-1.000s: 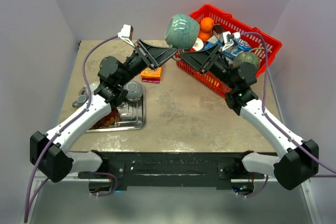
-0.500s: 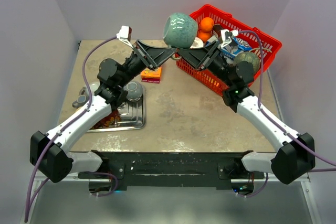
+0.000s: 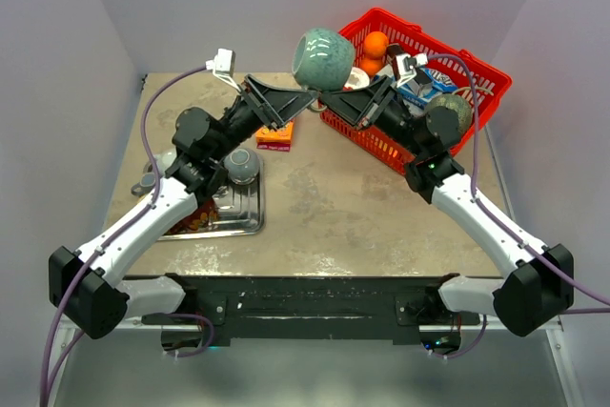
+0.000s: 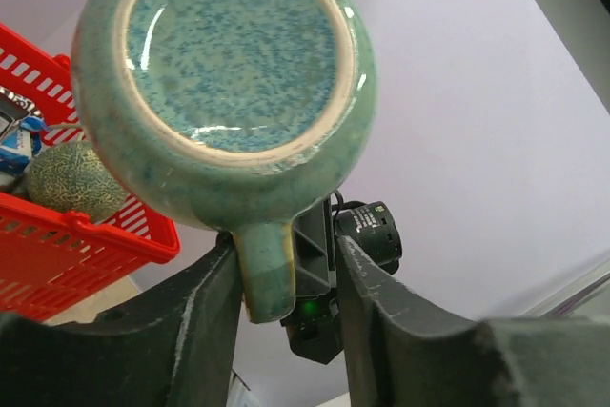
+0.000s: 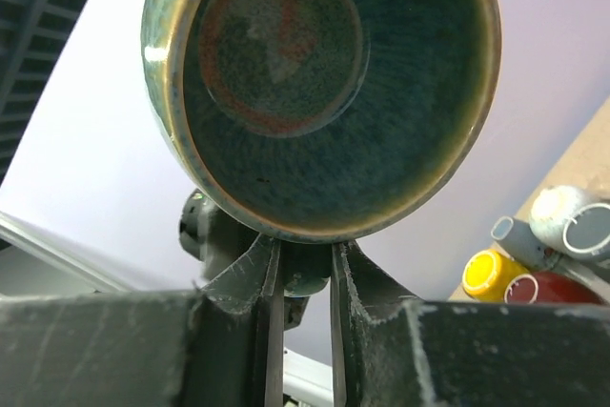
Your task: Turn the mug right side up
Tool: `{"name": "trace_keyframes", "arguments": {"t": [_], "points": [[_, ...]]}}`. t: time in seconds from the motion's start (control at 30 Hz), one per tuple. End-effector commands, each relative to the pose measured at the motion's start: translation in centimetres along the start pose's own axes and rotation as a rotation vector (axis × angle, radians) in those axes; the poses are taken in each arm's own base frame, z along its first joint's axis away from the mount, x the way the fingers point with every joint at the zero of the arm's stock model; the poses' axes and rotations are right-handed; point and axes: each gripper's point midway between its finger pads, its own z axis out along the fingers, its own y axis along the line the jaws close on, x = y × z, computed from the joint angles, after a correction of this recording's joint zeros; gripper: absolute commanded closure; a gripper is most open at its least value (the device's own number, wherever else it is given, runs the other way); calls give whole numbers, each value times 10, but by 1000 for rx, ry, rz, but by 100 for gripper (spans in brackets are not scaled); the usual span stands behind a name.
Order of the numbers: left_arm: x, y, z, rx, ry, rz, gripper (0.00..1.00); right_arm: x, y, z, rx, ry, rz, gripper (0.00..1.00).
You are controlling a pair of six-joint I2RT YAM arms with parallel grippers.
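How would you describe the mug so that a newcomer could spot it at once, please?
Look above the table, at its far edge, just left of the red basket. The mug is there in mid-air: glossy speckled green ceramic, the only thing held aloft.

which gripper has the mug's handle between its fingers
the left gripper: the mug handle sits loose between its parted fingers; the right gripper is pinched shut on the handle
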Motion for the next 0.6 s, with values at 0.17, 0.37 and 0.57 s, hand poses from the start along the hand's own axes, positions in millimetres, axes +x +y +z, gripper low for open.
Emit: {"name": "trace_keyframes", "arguments": {"t": [0.17, 0.37, 0.57], "points": [[-5, -19, -12, 46, -32, 96, 26, -19, 53, -7, -106, -87, -113, 100], [4, 25, -22, -172, 11, 127, 18, -24, 38, -11, 6, -118, -165, 100], [8, 88, -55, -522, 60, 217, 15, -25, 4, -20, 203, -107, -258, 100]]}}
